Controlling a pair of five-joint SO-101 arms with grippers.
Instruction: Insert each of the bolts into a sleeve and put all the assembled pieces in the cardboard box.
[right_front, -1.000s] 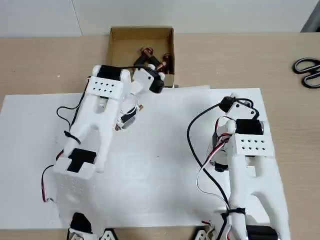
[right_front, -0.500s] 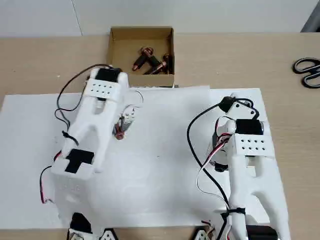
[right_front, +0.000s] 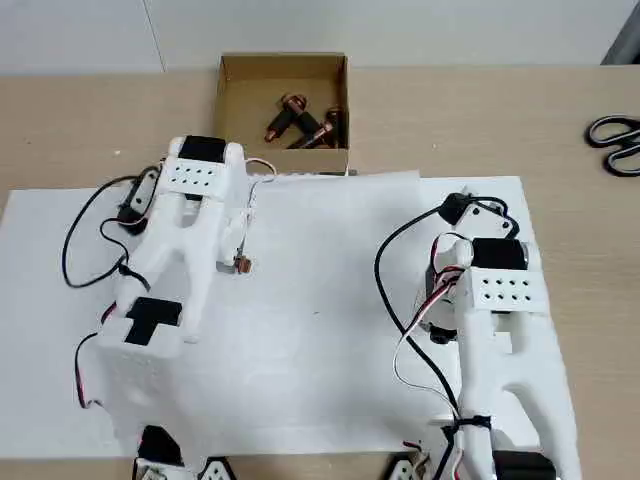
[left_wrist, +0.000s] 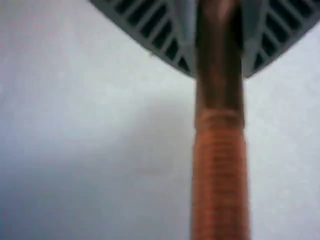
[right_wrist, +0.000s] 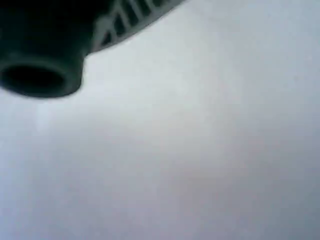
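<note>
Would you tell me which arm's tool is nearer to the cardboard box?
Left. The left tool, gripping a copper bolt, is over the paper just below the cardboard box in the high view; the right tool is farther off, lower and rightward.

You have a copper bolt (left_wrist: 220, 150), threaded end outward, clamped in your left tool (right_front: 234, 256) over the desk's (right_front: 100, 110) left half, a dark hollow sleeve (right_wrist: 40, 75) held at your right tool (right_wrist: 95, 35), and several assembled pieces (right_front: 290, 115) lying jumbled in the open cardboard box (right_front: 232, 100) near the desk's far edge.
</note>
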